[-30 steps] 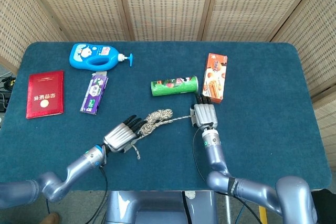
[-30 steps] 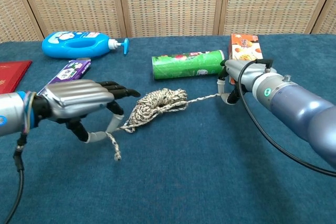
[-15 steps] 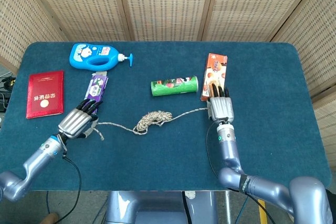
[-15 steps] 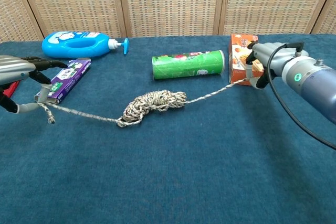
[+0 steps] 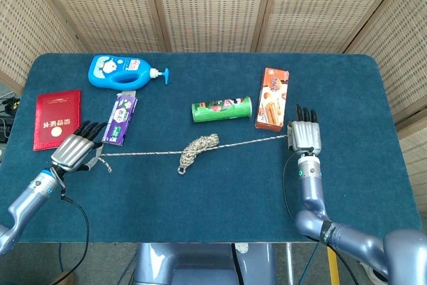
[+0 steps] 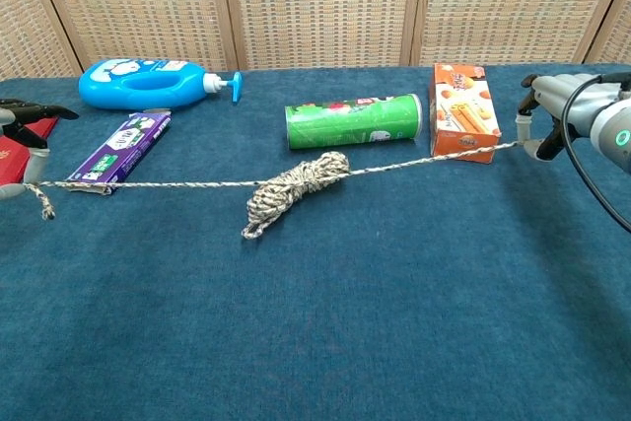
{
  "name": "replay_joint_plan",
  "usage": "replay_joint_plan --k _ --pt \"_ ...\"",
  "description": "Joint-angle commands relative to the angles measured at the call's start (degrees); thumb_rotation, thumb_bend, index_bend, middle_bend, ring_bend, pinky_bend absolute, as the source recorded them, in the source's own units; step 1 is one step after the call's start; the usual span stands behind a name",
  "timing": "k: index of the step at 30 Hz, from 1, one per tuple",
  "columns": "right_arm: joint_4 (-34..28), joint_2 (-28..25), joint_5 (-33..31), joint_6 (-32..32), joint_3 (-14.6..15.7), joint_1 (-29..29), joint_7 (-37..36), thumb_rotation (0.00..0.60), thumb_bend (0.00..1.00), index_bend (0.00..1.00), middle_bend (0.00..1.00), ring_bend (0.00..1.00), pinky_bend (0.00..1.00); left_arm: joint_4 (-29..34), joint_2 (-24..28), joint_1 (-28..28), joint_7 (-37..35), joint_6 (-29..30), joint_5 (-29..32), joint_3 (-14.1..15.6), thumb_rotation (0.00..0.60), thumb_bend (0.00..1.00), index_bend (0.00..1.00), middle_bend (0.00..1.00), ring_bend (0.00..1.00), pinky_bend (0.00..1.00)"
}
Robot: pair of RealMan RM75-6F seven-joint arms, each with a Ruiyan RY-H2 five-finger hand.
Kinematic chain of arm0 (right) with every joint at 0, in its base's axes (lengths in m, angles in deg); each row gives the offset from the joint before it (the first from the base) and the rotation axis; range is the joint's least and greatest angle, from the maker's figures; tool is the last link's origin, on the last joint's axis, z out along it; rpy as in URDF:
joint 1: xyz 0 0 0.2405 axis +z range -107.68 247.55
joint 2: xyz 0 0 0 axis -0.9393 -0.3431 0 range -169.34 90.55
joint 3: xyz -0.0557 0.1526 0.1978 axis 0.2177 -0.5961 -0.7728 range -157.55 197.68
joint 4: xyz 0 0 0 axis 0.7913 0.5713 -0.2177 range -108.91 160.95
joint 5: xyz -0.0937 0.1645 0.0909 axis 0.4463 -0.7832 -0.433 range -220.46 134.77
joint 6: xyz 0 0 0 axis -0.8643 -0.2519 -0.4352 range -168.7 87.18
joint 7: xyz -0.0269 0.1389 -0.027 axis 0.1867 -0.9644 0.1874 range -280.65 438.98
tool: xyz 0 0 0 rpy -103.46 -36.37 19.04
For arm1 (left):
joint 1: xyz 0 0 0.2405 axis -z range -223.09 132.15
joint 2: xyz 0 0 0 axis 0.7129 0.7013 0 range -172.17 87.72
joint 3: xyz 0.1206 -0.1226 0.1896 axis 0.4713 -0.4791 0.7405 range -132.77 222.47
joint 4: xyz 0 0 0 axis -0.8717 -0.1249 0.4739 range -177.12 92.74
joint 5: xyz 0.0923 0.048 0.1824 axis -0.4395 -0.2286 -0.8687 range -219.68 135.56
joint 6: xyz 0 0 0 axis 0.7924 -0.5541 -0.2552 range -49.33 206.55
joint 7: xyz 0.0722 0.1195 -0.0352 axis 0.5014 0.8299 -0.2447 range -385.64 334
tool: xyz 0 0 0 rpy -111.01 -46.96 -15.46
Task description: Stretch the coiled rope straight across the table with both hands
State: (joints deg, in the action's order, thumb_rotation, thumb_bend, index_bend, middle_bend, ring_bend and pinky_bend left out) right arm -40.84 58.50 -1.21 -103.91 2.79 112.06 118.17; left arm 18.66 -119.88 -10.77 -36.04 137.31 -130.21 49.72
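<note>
A speckled beige rope [image 5: 198, 148] [image 6: 292, 184] runs taut across the blue table, with a small coil left bunched at its middle. My left hand [image 5: 75, 152] [image 6: 20, 135] grips the rope's left end near the table's left side; a short tail hangs below it. My right hand [image 5: 303, 137] [image 6: 557, 107] holds the right end just right of the orange box. Both taut stretches lift slightly off the cloth toward the hands.
Behind the rope lie a green can [image 5: 221, 109] on its side, an orange snack box [image 5: 272, 98], a purple packet [image 5: 121, 119], a blue pump bottle [image 5: 123, 71] and a red booklet [image 5: 57, 119]. The rope passes close to the box's front edge.
Both hands have moved outward, the left further left and the right further right. The rope has pulled tight and the coil has stayed about the same size and roughly where it was.
</note>
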Motion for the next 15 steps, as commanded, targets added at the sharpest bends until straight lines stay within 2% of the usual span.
replay_joint_plan --k 1,7,9,10,11,12,13,14,15 --pt "0.19 -0.07 -0.03 0.29 -0.07 -0.1 -0.19 0.6 0.47 0.7 0.0 0.0 0.03 0.03 0.02 -0.1 -0.12 -0.24 0.12 -0.22 0.6 0.54 0.79 0.0 0.0 0.0" --pt "0.07 -0.03 0.19 0.65 -0.15 -0.22 -0.69 0.6 0.47 0.69 0.0 0.0 0.03 0.37 -0.08 -0.18 -0.15 -0.33 -0.06 -0.65 0.6 0.54 0.79 0.0 0.0 0.0" --pt "-0.12 -0.12 0.72 0.92 -0.29 -0.4 -1.9 0.6 0.38 0.54 0.0 0.0 0.03 0.41 -0.04 -0.23 -0.08 -0.23 -0.23 -0.72 0.6 0.54 0.74 0.0 0.0 0.0" --pt "-0.4 -0.25 1.0 1.06 -0.43 -0.6 -2.82 0.6 0.33 0.47 0.0 0.0 0.03 0.47 0.05 -0.33 -0.31 -0.21 -0.35 -0.65 0.6 0.49 0.6 0.0 0.0 0.0" --pt "-0.67 -0.41 1.35 1.03 -0.52 -0.76 -3.5 0.6 0.19 0.29 0.0 0.0 0.03 0.69 0.22 -0.4 -0.98 -0.19 -0.47 -0.59 0.6 0.36 0.36 0.0 0.0 0.0" --pt "-0.88 -0.57 1.75 0.94 -0.53 -0.89 -4.0 0.6 0.11 0.19 0.0 0.0 0.03 0.88 0.38 -0.46 -1.74 -0.08 -0.59 -0.58 0.6 0.26 0.22 0.0 0.0 0.0" --pt "-1.14 -0.74 2.3 0.67 -0.56 -1.04 -4.59 0.6 0.03 0.07 0.0 0.0 0.03 1.09 0.55 -0.61 -2.86 0.28 -0.66 -0.67 0.6 0.1 0.05 0.0 0.0 0.0" --pt "-1.54 -0.96 2.94 0.27 -0.58 -1.24 -5.23 0.6 0.0 0.02 0.0 0.0 0.03 1.22 0.78 -0.77 -3.96 0.71 -0.76 -0.75 0.6 0.02 0.0 0.0 0.0 0.0" --pt "-2.06 -1.26 3.68 -0.16 -0.58 -1.48 -5.95 0.6 0.0 0.01 0.0 0.0 0.03 1.35 1.11 -0.95 -4.99 1.14 -0.89 -0.79 0.6 0.0 0.0 0.0 0.0 0.0"
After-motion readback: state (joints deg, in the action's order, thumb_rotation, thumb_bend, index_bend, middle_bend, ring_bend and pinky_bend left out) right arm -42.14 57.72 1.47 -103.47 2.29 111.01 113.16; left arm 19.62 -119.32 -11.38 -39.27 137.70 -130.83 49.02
